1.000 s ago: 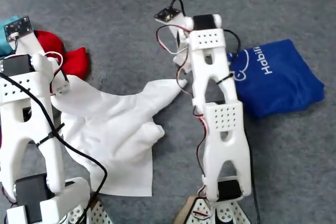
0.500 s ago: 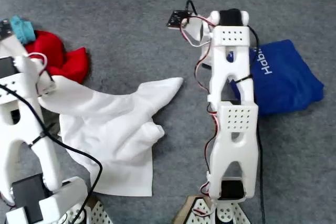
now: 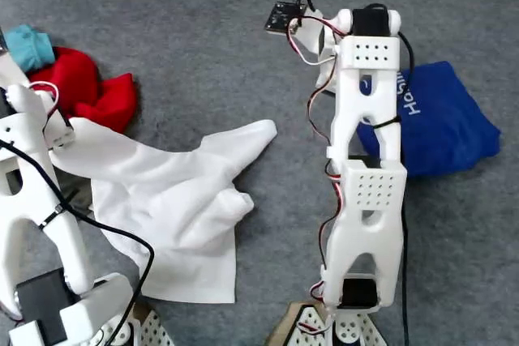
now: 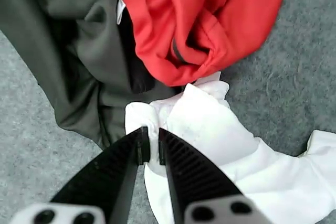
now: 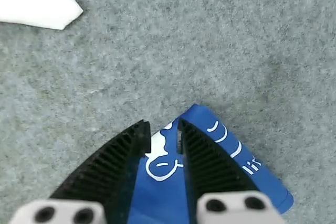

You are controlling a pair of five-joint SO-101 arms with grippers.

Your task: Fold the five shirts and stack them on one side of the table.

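The right gripper (image 5: 161, 129) had swung toward the right of the frame. It ended over a corner of the folded blue shirt (image 3: 446, 127), fingers narrowly parted and empty. The left gripper (image 4: 149, 141), fingers clamped on a white corner, had drawn it toward the left edge, so the shirt lay stretched but rumpled in the middle of the table (image 3: 186, 46), its fold apparently barely begun. A red shirt (image 3: 89, 91), a teal one (image 3: 28, 44) and a dark grey garment (image 4: 68, 51) crowded that upper left corner, right where the pull was heading.
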